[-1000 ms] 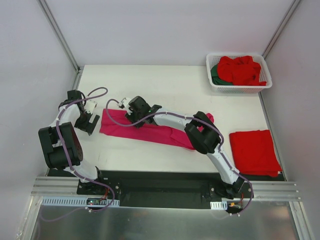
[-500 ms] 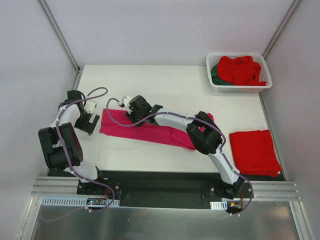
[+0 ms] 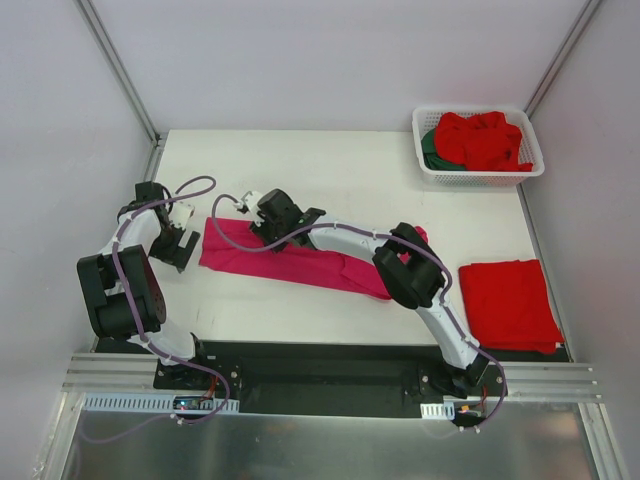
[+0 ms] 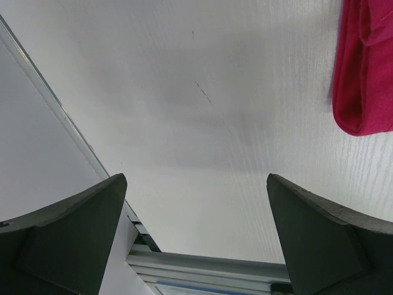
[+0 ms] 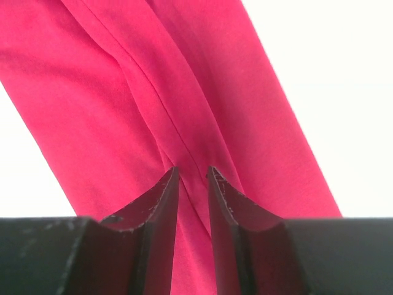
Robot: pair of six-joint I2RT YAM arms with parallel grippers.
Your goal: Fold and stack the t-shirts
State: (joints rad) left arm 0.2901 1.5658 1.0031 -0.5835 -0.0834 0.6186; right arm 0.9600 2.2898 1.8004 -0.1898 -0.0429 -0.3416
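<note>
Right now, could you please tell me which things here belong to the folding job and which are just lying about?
Job: pink shirt, folded red shirt, crumpled red shirts, green shirt.
Lying about: white basket.

The top view looks down from above and behind on the whole table (image 3: 350, 170); both wrist views hover close over it, sharing the pink shirt (image 4: 362, 80), upper right in the left one.

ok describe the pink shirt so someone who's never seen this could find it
On the white table, left of centre under the right arm, lies the magenta-pink t-shirt, folded into a long slanted band. It alone is pink: the folded red t-shirt by the right edge is squarish, the others sit bunched in the white basket.
</note>
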